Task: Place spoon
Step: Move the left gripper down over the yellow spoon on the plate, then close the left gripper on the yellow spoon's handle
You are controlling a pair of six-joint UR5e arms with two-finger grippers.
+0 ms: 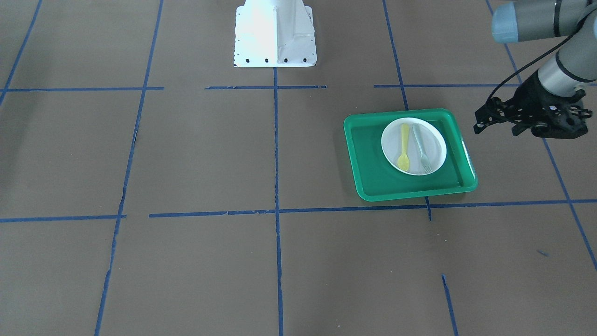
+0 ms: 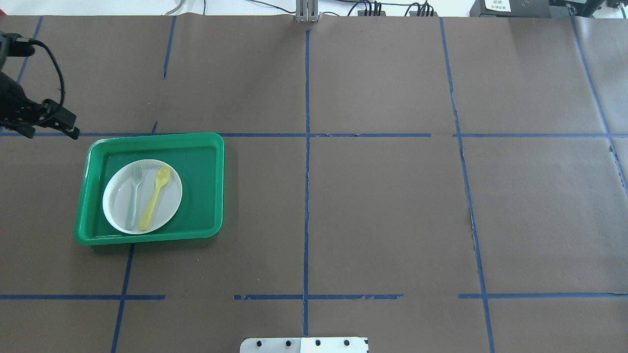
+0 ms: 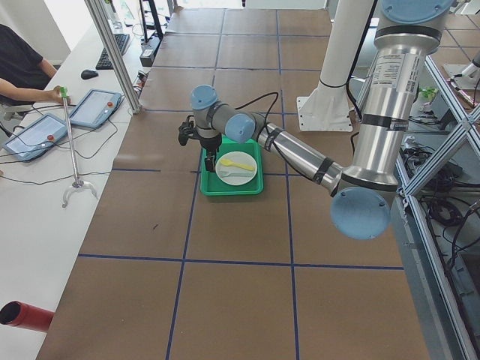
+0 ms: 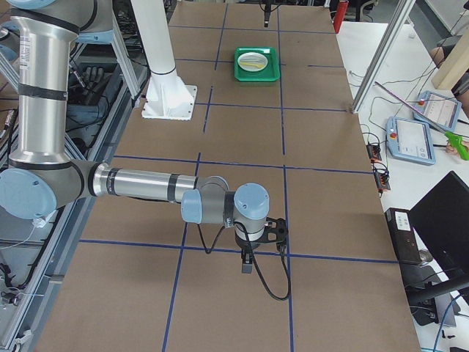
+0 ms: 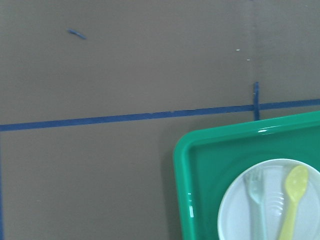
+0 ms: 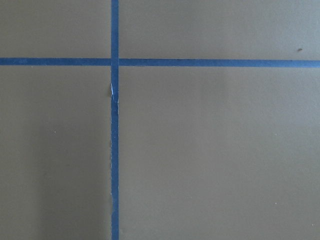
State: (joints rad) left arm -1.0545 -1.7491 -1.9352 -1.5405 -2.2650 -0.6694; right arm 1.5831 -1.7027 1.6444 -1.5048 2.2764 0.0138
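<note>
We are seeing the spoon (image 2: 154, 200) lying flat on the white plate (image 2: 169, 201), just beside the fork (image 2: 134, 196). The left jaws are hovering over the desk (image 2: 392, 196), well apart from the plate and seemingly empty. They are wide open; as for the right jaws, released or clenched, we cannot tell. The task is not done yet, so we are favouring a path down to the plate.

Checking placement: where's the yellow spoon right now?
In the overhead view, at left, the spoon lies on the white plate in the green tray, beside the fork.
</note>
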